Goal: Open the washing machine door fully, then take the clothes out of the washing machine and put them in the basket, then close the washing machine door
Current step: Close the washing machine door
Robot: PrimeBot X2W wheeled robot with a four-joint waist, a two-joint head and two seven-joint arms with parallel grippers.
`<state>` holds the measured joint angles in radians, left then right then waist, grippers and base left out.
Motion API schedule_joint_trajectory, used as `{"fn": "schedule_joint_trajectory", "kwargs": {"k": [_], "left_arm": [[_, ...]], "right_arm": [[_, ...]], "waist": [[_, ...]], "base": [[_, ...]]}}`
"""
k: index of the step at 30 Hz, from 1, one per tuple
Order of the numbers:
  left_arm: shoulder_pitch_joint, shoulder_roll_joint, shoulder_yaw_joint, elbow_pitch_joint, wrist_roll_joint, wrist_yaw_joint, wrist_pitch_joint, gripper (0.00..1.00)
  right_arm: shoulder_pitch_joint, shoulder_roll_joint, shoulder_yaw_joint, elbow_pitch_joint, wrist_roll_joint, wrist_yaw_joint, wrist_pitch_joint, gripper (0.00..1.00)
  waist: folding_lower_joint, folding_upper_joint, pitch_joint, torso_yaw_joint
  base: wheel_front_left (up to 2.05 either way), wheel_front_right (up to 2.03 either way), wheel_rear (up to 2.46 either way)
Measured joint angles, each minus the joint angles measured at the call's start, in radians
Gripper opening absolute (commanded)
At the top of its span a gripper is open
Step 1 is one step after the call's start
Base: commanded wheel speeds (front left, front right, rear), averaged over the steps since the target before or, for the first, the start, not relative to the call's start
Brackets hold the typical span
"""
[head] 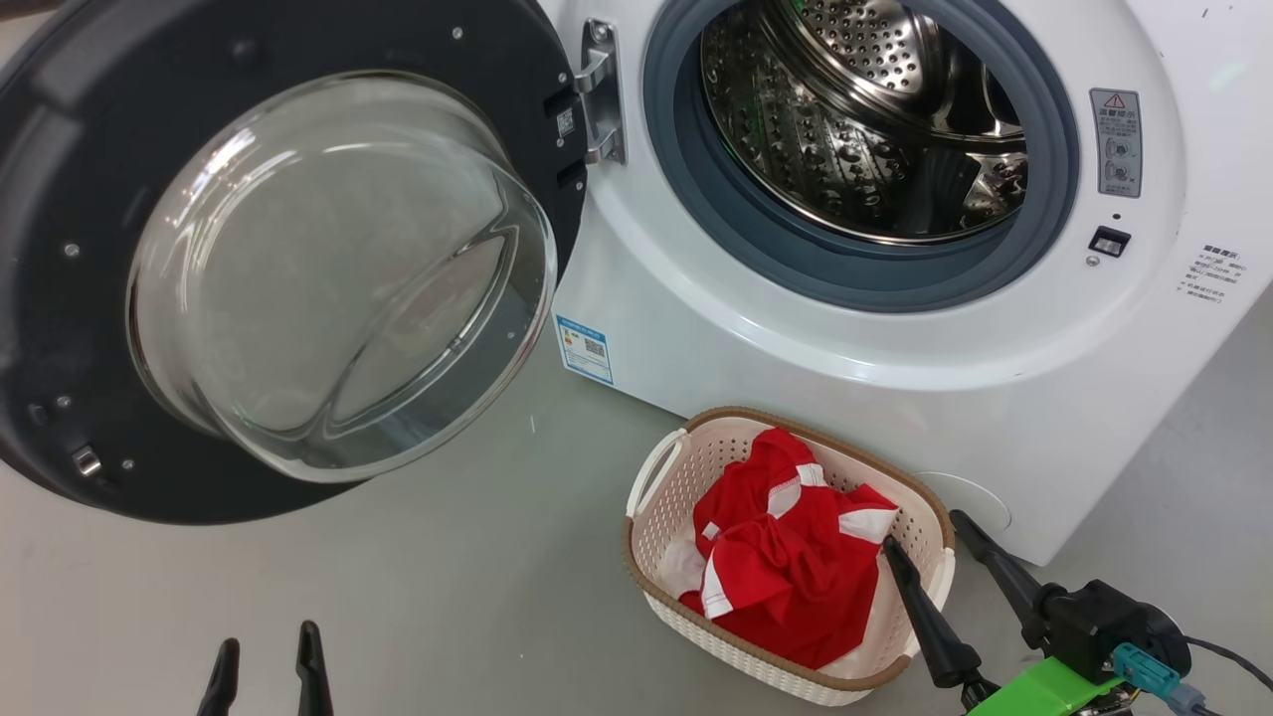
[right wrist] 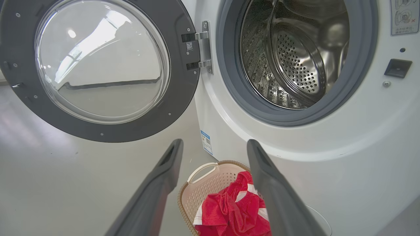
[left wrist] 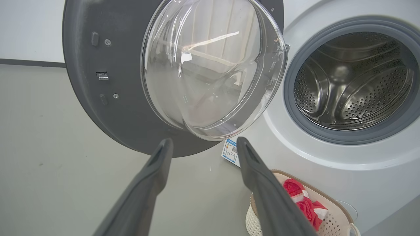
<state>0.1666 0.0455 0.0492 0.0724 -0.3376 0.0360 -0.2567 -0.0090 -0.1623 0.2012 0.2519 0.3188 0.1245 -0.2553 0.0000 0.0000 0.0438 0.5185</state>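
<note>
The washing machine door (head: 60, 298) (left wrist: 98, 108) (right wrist: 183, 98) hangs swung wide open to the left, its glass bowl bulging outward. The washing machine (head: 756, 328) (left wrist: 295, 147) (right wrist: 328, 170) shows a bare steel drum (head: 855, 129) (right wrist: 295, 62). On the floor in front stands the basket (head: 656, 517) (left wrist: 331, 223) (right wrist: 203, 186) with the red clothes (head: 786, 557) (left wrist: 305, 206) (right wrist: 229, 213) inside. My right gripper (head: 920, 527) (right wrist: 213, 144) is open, just above the basket's right rim. Open and holding nothing, my left gripper (head: 269, 644) (left wrist: 201, 142) sits low at the left, below the door.
Grey floor (head: 398, 597) spreads to the left of the basket and under the door. A blue label (head: 584, 348) is stuck low on the machine's front. The door hinge (head: 602, 89) sits at the drum opening's left.
</note>
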Motion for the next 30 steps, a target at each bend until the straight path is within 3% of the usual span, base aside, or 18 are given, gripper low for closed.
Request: {"fn": "schedule_joint_trajectory", "kwargs": {"k": [2,3,4,5,10,17,23,26,30], "left_arm": [[0.000,0.000,-0.001,-0.001,0.000,0.000,0.000,1.00],[0.000,0.000,-0.001,-0.001,-0.002,0.000,0.000,0.81],[0.000,0.000,-0.001,-0.004,-0.008,-0.001,0.000,0.34],[0.000,0.000,0.001,-0.012,-0.014,-0.002,0.000,0.00],[-0.019,-0.001,0.047,-0.095,-0.036,-0.045,0.000,0.00],[-0.226,0.018,0.250,-0.211,0.002,-0.137,0.000,0.00],[-0.458,0.179,0.379,-0.203,-0.012,-0.160,-0.002,0.00],[-0.560,0.272,0.382,-0.158,-0.037,-0.160,-0.002,0.00],[-0.662,0.353,0.378,-0.038,-0.089,-0.161,-0.005,0.00]], "right_arm": [[0.000,0.000,0.002,0.001,0.004,0.000,0.000,1.00],[0.000,-0.001,0.002,0.001,0.006,0.000,0.000,1.00],[0.000,-0.001,0.002,0.001,0.006,0.000,0.000,1.00],[0.000,0.000,0.002,0.001,0.006,0.000,0.000,1.00],[0.001,0.002,-0.003,-0.003,0.006,0.000,0.000,1.00],[0.009,0.008,-0.026,-0.012,0.003,0.000,0.000,1.00],[0.012,0.010,-0.027,-0.017,-0.004,0.000,0.000,1.00],[0.012,0.010,-0.027,-0.021,-0.005,0.000,0.000,1.00],[0.011,0.007,-0.028,-0.022,-0.006,0.000,0.000,1.00]], "waist": [[0.0000,0.0000,0.000,-0.001],[-0.0001,0.0000,0.000,-0.001],[0.0000,0.0000,0.000,-0.002],[0.0000,0.0000,0.000,-0.002],[0.0000,0.0001,0.005,-0.005],[0.0000,0.0000,0.009,-0.015],[0.0000,0.0000,0.024,-0.037],[0.0000,0.0000,0.040,-0.047],[0.0000,0.0001,0.059,-0.059]], "base": [[0.00,0.00,0.00],[0.00,0.00,0.00],[0.00,0.00,0.00],[0.00,0.00,0.00],[0.00,0.00,0.00],[0.00,0.00,0.00],[0.00,0.00,0.00],[0.00,0.00,0.00],[0.00,0.00,0.00]]}}
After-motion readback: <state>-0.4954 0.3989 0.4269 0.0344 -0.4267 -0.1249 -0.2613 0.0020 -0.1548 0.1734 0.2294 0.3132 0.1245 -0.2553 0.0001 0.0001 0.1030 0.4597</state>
